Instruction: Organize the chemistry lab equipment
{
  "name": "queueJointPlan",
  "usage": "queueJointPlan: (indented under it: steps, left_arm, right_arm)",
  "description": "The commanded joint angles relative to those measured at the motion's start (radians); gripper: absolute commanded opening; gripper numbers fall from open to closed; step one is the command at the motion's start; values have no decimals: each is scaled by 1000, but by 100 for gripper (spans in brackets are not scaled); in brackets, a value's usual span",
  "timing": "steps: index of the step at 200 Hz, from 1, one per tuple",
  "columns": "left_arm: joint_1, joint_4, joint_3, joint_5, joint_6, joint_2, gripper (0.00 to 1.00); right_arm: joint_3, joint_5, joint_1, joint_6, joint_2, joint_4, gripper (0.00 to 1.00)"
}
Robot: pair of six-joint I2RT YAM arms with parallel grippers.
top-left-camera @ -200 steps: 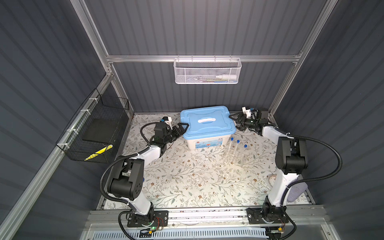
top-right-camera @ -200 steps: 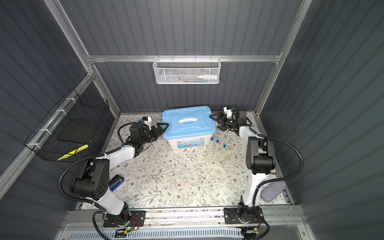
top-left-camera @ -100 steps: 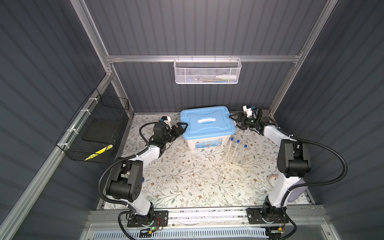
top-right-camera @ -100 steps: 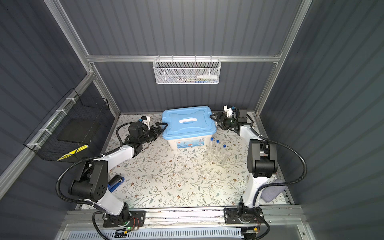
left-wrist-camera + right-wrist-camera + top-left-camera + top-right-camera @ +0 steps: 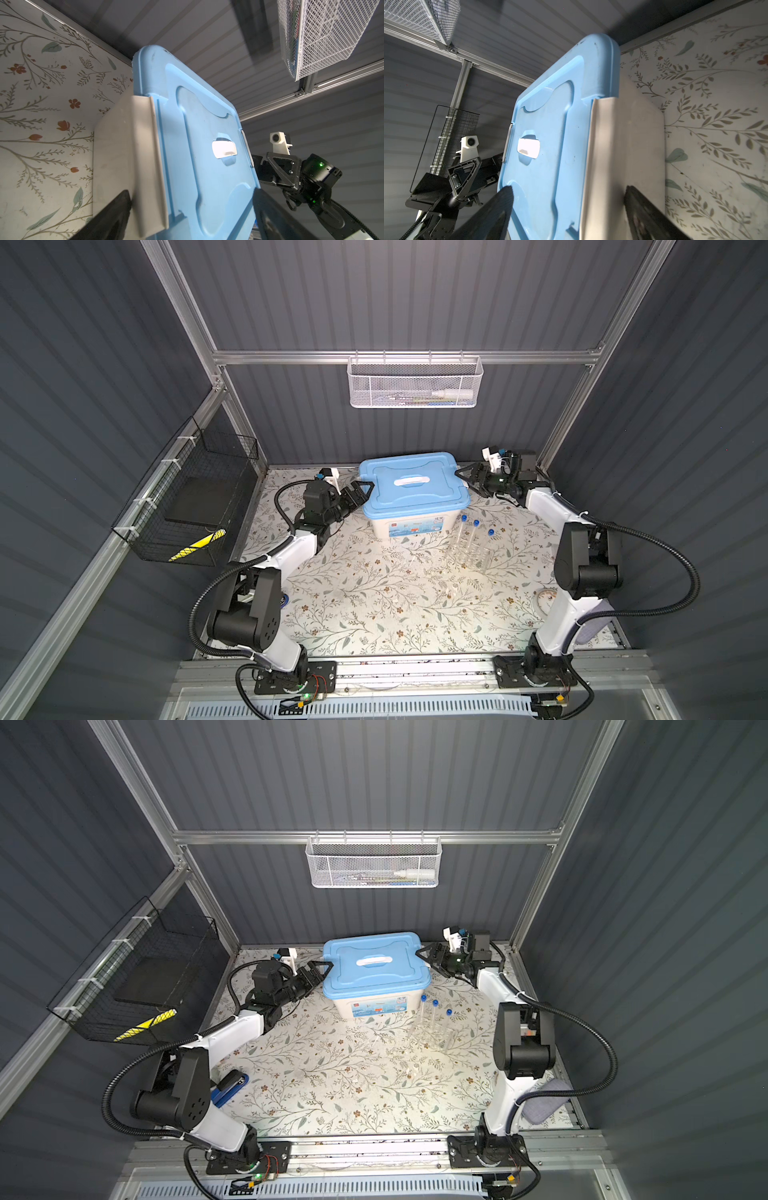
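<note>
Storage box [image 5: 411, 506] sits at the back of the table [image 5: 374, 605], close to the rear wall, blue lid [image 5: 413, 485] on and flat. Both white end latches look folded against the box ends in the wrist views.

Left gripper [image 5: 360, 492] is at the left end of the box, right gripper [image 5: 468, 477] at the right end, both level with the lid rim. Fingers on each are spread wide. In each wrist view one finger shows over the lid face and the other outside the latch, so each straddles its latch [image 5: 145, 162] without pinching it. Judgement: this symmetric placement suits working both latches together, but it fits opening as well as a lid just pressed shut. Cannot settle which.

Test tubes [image 5: 471, 543] with blue caps stand upright in a clear rack just in front of the box's right corner, apart from the box. Some clear glassware lies on the table further forward (too faint to name).

Room: the rear wall is close behind the box, so little clearance there. The middle of the table in front is open. The right arm's path back passes near the test tubes, and they would tip easily.
</note>
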Motion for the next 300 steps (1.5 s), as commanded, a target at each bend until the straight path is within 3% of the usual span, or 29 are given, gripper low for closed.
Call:
queueJointPlan:
  steps: [1,189,300]
  left_arm:
    - [-20,-13,42,8,37,-30,92]
    - [-83,-111,110,-56,99,-18,89]
    - [-100,-154,139,-94,111,0,89]
  right_arm:
    - [31,-19,30,-46,-43,-56,85]
    - [121,113,100,-210,-82,-284,84]
    - [152,124,129,-222,-82,-317,82]
